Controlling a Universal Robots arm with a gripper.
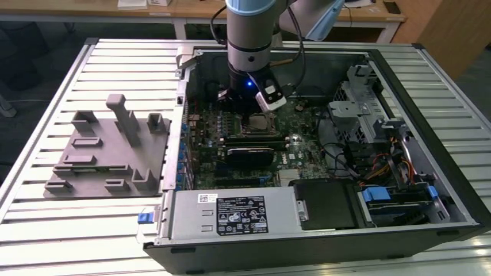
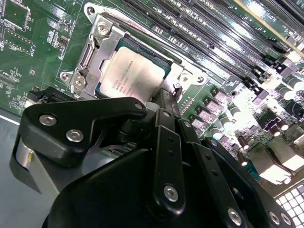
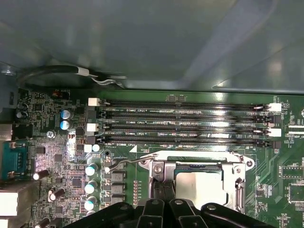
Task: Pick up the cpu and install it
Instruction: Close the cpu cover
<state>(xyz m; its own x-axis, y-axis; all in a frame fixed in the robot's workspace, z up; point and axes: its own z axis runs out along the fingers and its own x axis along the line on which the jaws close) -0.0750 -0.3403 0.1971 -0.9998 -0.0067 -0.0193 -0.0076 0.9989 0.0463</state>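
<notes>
Slatted silver metal table (image 1: 69,241) spans the exterior view, ribs running left to right. Grey plastic tray (image 1: 107,164) with upright posts sits flat on it, left of centre. Open black computer case (image 1: 307,250) lies on its side on the table, from centre to right. It is just beside the tray; contact between them unclear.

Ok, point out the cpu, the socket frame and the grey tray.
cpu (image 3: 199,185): first wrist view, silvery top.
socket frame (image 2: 102,46): second wrist view, metal side plate.
grey tray (image 1: 94,172): exterior view, flat base.
</notes>
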